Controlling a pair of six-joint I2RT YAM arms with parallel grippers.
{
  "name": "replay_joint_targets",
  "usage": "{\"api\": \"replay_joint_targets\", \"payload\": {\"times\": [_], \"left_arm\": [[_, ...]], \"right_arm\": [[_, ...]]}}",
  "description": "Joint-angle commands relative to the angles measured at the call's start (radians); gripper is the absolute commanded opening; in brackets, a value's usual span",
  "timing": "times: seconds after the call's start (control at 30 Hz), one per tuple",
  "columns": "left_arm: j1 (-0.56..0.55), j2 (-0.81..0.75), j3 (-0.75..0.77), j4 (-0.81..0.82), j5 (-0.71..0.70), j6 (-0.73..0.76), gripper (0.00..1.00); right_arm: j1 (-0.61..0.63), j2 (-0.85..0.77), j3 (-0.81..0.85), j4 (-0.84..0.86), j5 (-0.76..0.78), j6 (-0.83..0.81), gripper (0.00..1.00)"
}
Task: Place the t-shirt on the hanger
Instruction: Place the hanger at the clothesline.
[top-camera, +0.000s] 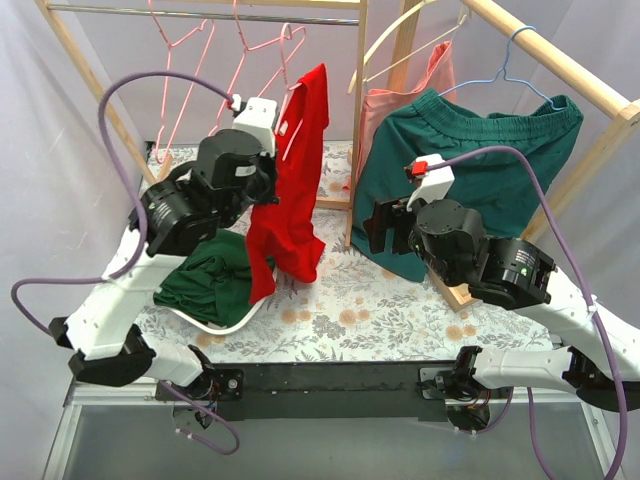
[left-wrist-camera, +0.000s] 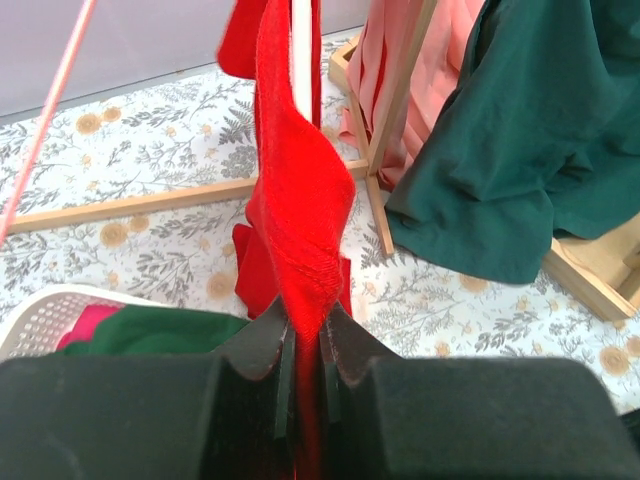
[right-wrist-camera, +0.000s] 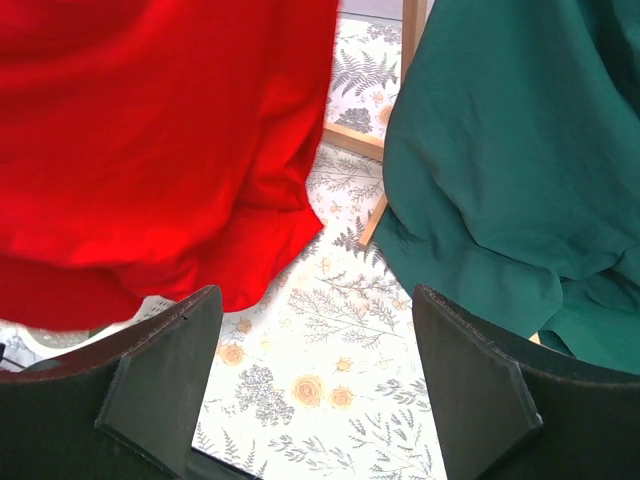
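Observation:
The red t-shirt (top-camera: 296, 180) hangs in the air over the floral table, bunched and draped from my left gripper (top-camera: 272, 165). The left wrist view shows that gripper (left-wrist-camera: 308, 340) shut on a fold of the t-shirt (left-wrist-camera: 300, 200). Several pink wire hangers (top-camera: 262, 48) hang on the rail at the back left, above and beside the shirt's top. My right gripper (right-wrist-camera: 315, 380) is open and empty, high over the table, facing the shirt's lower hem (right-wrist-camera: 150, 150) from the right.
A white basket (top-camera: 215, 322) with a dark green garment (top-camera: 210, 285) sits under the left arm. A dark green garment (top-camera: 470, 165), a salmon-pink cloth (top-camera: 400, 105), a light blue hanger (top-camera: 505, 70) and a cream hanger (top-camera: 400, 40) hang on the wooden rack (top-camera: 560, 65) at right.

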Motion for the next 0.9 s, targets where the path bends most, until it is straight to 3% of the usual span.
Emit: {"api": "replay_joint_targets", "payload": {"times": [0.0,0.2,0.53,0.87], "left_arm": [[0.027,0.058,0.043,0.122,-0.032,0.035,0.00],[0.054,0.074,0.046,0.270,0.005,0.056,0.00],[0.058,0.192,0.209,0.296,-0.004,0.102,0.00],[0.132,0.261,0.209,0.346,0.074,0.092,0.00]], "right_arm": [[0.004,-0.029,0.033,0.021,-0.006,-0.004,0.84],[0.004,-0.047,0.007,0.020,-0.040,-0.001,0.84],[0.004,-0.068,-0.031,0.012,-0.081,0.002,0.84],[0.004,-0.084,-0.045,0.028,-0.115,0.002,0.84]]}}
